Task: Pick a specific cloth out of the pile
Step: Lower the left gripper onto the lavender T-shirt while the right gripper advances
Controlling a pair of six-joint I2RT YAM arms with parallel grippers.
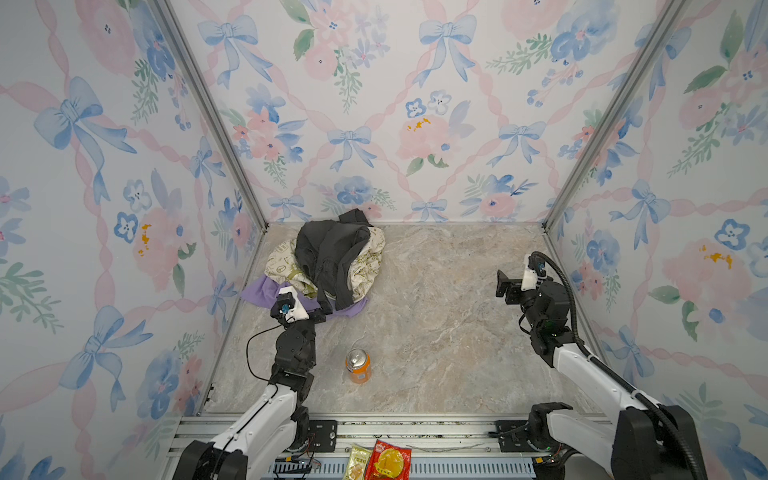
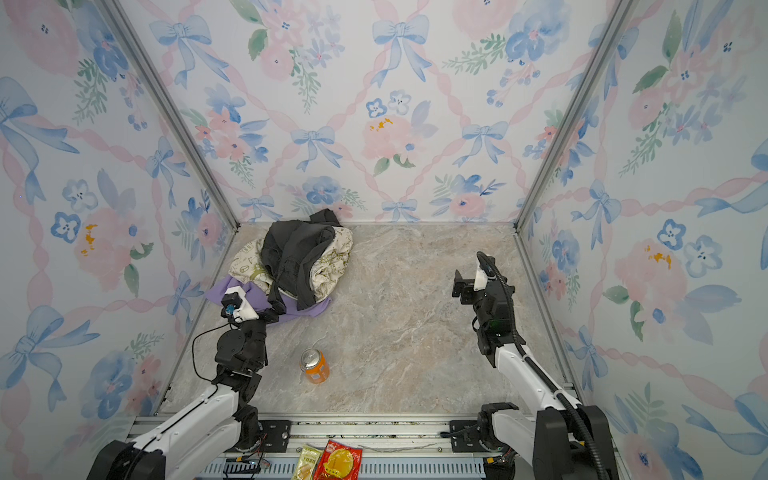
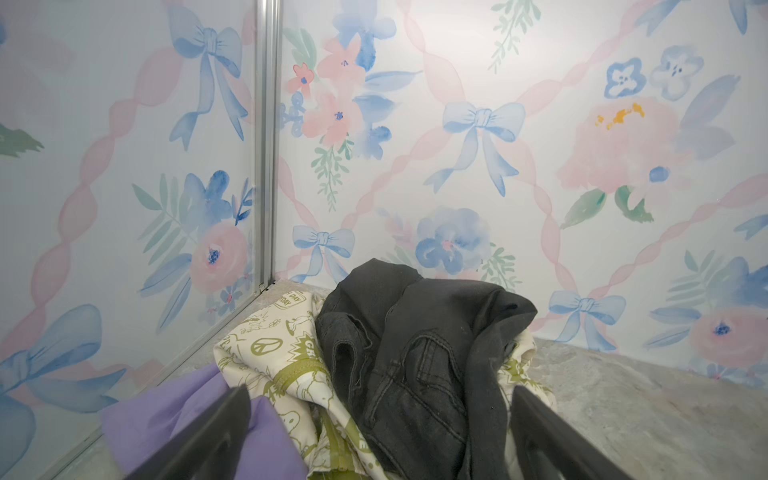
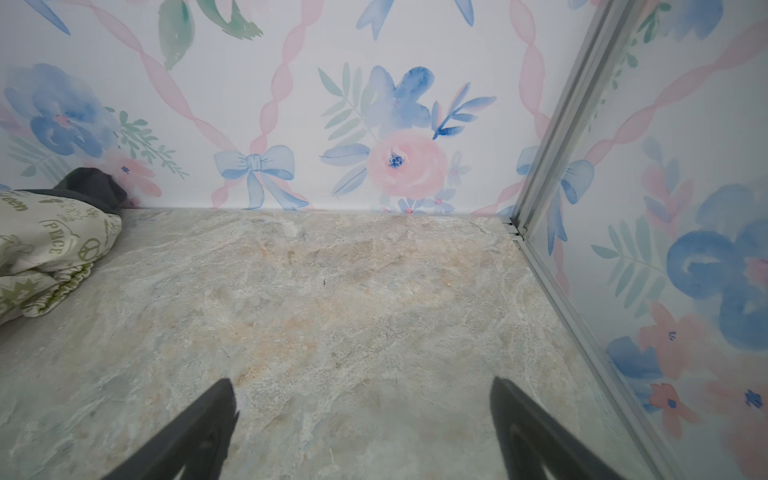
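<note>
Left gripper (image 3: 380, 392): fingers spread wide and gripping nothing, set low at the near edge of the pile (image 1: 332, 257); whether they touch fabric cannot be told.
Cloth (image 3: 166, 415): lavender, at the bottom of the pile. It shows under and beside one left finger (image 3: 216, 432), and in both top views another strip pokes out past the other finger.
Cream cloth (image 3: 266, 353): olive-green print, between the left fingers and just beyond their tips, lying on the lavender.
Dark grey garment (image 3: 415, 332): draped over the cream cloth, beyond the tips and reaching down to the other left finger.
Pile: ahead of the left fingers, against the back wall (image 1: 395, 124) near its corner.
Right gripper (image 4: 362, 381): fingers released and empty, above bare table (image 4: 332, 291), well apart from the pile.
Orange can (image 1: 358, 365): upright, behind the left fingers, apart from the pile.
Snack packets (image 1: 382, 461): farthest from both grippers, by the front rail (image 1: 415, 432).
</note>
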